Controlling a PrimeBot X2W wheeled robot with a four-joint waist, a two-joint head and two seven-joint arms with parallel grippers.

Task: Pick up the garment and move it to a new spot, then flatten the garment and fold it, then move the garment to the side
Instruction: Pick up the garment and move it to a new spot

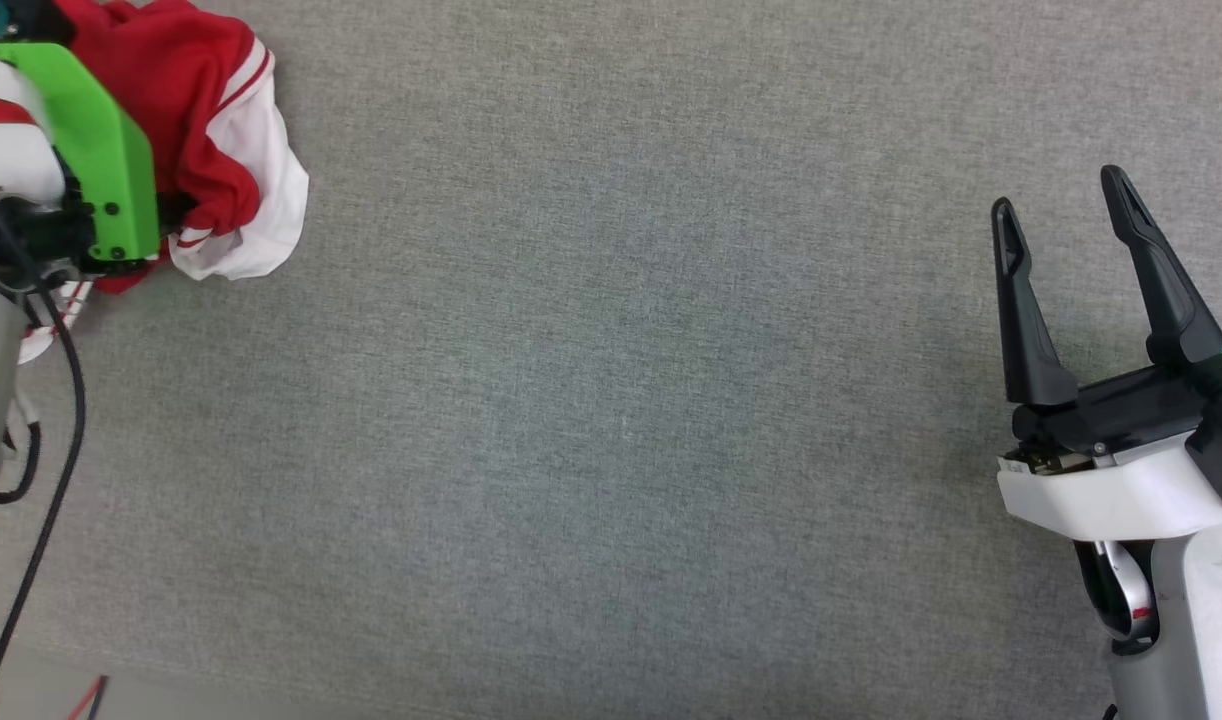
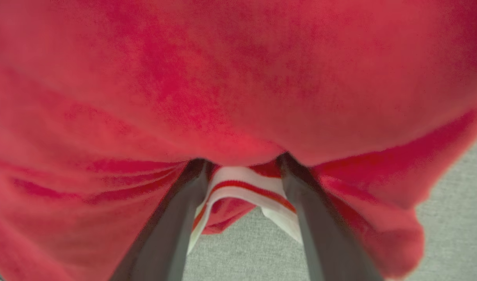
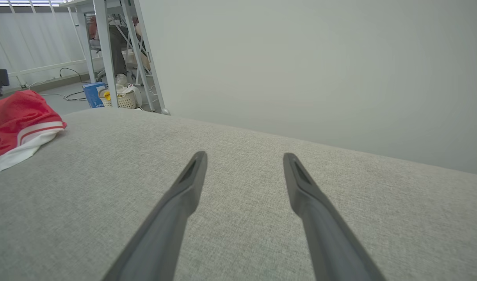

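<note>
Garment (image 1: 196, 100) bunched at far left of grey table (image 1: 611, 420); soft, light, limp, so expect sag and drag; you want a thick fold, and striped trim (image 2: 242, 187) looks like best bite. Left gripper (image 2: 242, 158) spread, tips buried in red cloth, trim between fingers; no pinch seen. Right gripper (image 1: 1056, 190) wide apart, idle at right, well away. Black cable (image 1: 56, 400) hangs by left arm; watch for snag.
</note>
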